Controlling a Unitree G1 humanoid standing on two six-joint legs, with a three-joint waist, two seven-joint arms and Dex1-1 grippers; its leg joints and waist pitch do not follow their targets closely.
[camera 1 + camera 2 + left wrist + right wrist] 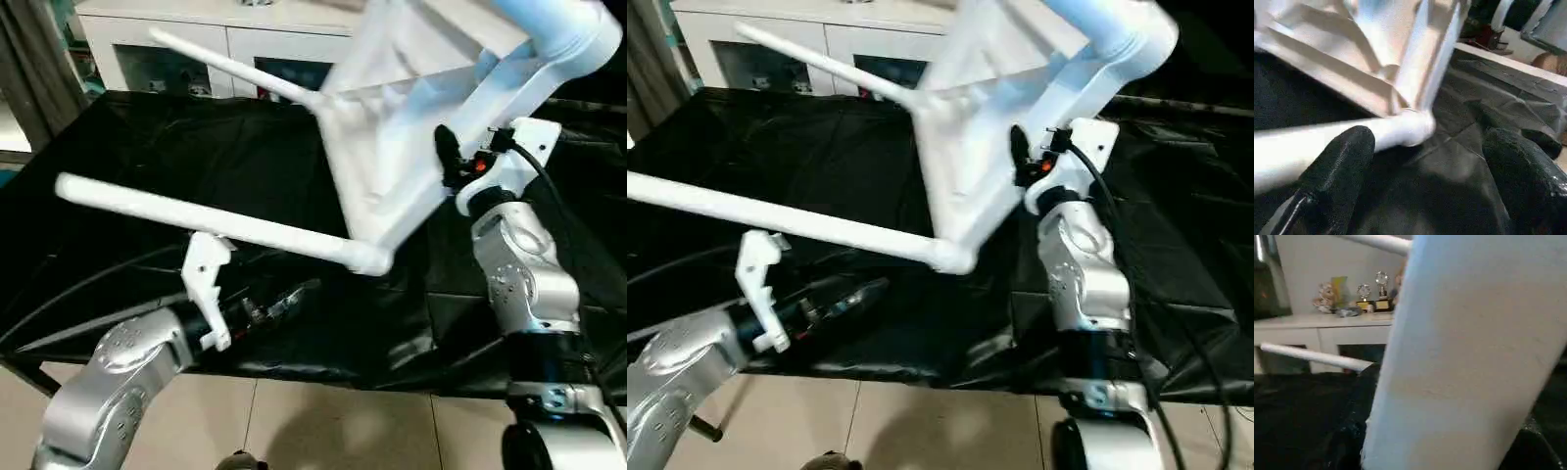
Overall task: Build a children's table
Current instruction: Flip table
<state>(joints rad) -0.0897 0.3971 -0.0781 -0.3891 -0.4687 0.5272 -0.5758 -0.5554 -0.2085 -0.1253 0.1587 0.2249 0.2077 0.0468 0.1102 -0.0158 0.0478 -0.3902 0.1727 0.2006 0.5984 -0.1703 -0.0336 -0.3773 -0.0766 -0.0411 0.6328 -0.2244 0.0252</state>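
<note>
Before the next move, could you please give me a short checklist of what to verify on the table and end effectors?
1. Right end effector clamped on white ribbed plastic table top edge: ok.
2. Left end effector open, close by near long white tubular leg: ok.
3. That leg seated in its round corner socket: ok.
4. Table top level on black cloth: not ok, tilted up.
5. Fourth leg fitted: cannot tell.

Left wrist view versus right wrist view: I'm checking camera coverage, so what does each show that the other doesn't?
The left wrist view shows the open left gripper and a leg seated in a corner socket under the ribbed white plastic table top. The right wrist view shows trophies on a white cabinet. Both show long white tubular legs and black cloth.
</note>
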